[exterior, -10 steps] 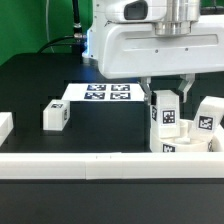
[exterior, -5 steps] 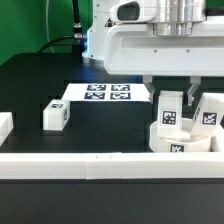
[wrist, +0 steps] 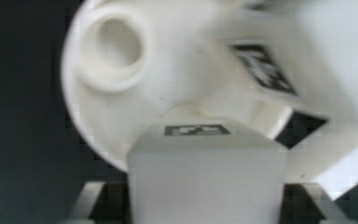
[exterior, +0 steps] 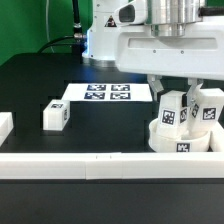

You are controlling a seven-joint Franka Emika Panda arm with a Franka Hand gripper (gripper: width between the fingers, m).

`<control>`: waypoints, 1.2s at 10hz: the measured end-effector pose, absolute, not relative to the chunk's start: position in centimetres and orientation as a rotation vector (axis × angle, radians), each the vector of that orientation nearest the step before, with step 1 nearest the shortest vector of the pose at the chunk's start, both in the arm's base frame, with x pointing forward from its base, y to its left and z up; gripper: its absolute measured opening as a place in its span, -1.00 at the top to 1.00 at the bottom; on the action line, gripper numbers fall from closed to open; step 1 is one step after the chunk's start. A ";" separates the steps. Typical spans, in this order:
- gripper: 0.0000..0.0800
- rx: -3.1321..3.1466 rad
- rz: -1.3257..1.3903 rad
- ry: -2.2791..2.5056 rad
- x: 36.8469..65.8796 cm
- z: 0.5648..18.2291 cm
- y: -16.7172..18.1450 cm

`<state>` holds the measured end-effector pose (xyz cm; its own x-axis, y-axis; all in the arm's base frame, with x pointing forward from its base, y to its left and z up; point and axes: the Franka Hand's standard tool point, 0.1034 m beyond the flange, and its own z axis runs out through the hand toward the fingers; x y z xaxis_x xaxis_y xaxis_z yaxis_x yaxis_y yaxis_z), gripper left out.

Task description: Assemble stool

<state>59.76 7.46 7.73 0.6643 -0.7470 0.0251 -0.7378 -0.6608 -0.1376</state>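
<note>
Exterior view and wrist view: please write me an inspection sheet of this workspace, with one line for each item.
Surface: black table; the marker board lies flat on it.
Job's things: seat at the exterior view's right; held leg upright over it; second leg close beside, whether socketed cannot be told; loose leg alone on the table.
Clutter: white block, cut by the picture's edge.
Grippers: gripper closed on the held leg.
Cables: dark cable behind the table.
Surroundings: white rail along the front; green backdrop.
</note>
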 end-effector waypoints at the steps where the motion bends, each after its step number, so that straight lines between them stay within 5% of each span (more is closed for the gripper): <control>1: 0.16 -2.675 -0.108 1.376 59.8 7.7 7.6; 12: 0.16 -1.655 0.015 2.356 59.5 7.6 9.5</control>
